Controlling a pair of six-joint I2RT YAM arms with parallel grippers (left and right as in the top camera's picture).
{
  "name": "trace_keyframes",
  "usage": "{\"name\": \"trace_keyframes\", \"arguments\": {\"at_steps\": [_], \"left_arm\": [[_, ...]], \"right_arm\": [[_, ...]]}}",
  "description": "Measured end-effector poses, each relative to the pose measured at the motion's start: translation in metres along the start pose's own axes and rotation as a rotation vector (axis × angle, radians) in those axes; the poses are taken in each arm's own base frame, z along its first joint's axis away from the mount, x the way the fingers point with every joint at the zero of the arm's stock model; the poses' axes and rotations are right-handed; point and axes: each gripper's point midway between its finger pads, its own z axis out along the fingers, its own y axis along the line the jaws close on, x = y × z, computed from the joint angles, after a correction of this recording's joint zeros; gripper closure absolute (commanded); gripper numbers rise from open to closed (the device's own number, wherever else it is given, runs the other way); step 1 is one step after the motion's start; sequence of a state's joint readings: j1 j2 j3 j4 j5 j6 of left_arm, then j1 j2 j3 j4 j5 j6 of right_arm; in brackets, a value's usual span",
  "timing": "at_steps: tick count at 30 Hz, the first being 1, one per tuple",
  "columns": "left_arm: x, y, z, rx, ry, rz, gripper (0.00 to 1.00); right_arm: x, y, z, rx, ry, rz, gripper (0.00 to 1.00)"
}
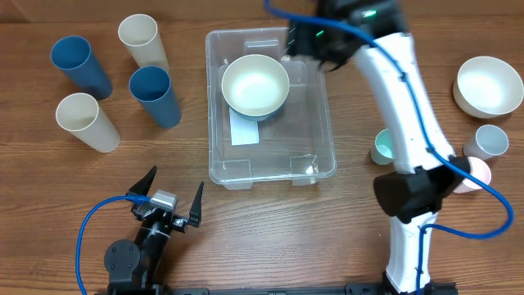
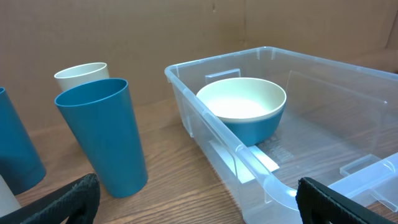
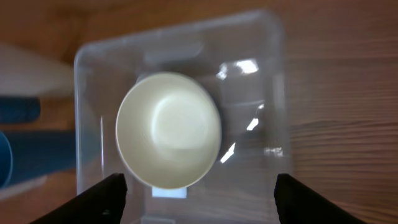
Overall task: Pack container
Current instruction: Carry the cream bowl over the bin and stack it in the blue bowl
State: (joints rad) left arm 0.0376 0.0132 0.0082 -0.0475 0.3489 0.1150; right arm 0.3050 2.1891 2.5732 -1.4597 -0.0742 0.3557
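Note:
The clear container [image 1: 307, 135] stands mid-table with a white label on its bottom. A bowl [image 1: 255, 85], cream inside and blue outside, sits in its far half. My right gripper [image 1: 315, 45] hovers over the container's far right corner, open and empty. In the right wrist view the open fingers [image 3: 199, 199] frame the bowl [image 3: 168, 130] and the container [image 3: 277, 93] below. My left gripper [image 1: 169, 201] is open and empty, low near the table's front, left of the container's near corner. The left wrist view shows the gripper [image 2: 199, 205], the container [image 2: 205, 118] and the bowl [image 2: 242, 109].
Two blue cups [image 1: 80, 65] [image 1: 154, 95] and two cream cups [image 1: 143, 41] [image 1: 86, 121] stand left of the container. On the right are a white bowl [image 1: 489, 85], a grey cup [image 1: 490, 141], a mint cup [image 1: 382, 147] and a pink cup [image 1: 477, 174].

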Motion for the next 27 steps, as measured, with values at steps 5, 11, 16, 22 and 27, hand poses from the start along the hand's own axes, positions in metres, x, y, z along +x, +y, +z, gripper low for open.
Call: {"name": "trace_keyframes", "arguments": {"at_steps": [5, 11, 16, 22, 27], "left_arm": [[0.000, 0.000, 0.000, 0.000, 0.000, 0.000, 0.00], [0.000, 0.000, 0.000, 0.000, 0.000, 0.000, 0.00], [0.000, 0.000, 0.000, 0.000, -0.001, 0.001, 0.00], [0.000, 0.000, 0.000, 0.000, 0.000, 0.000, 0.00], [0.000, 0.000, 0.000, 0.000, 0.000, 0.000, 0.00]], "right_arm": [[-0.046, -0.180, -0.058, 0.197, -0.114, 0.392, 0.20], [-0.037, -0.341, -0.113, 0.344, -0.226, 0.770, 0.21], [-0.007, -0.404, -0.063, 0.389, -0.149, 0.887, 0.20], [0.042, -0.469, -0.030, 0.441, -0.097, 1.017, 0.22], [0.042, -0.486, -0.012, 0.447, -0.151, 1.029, 0.22]]}}
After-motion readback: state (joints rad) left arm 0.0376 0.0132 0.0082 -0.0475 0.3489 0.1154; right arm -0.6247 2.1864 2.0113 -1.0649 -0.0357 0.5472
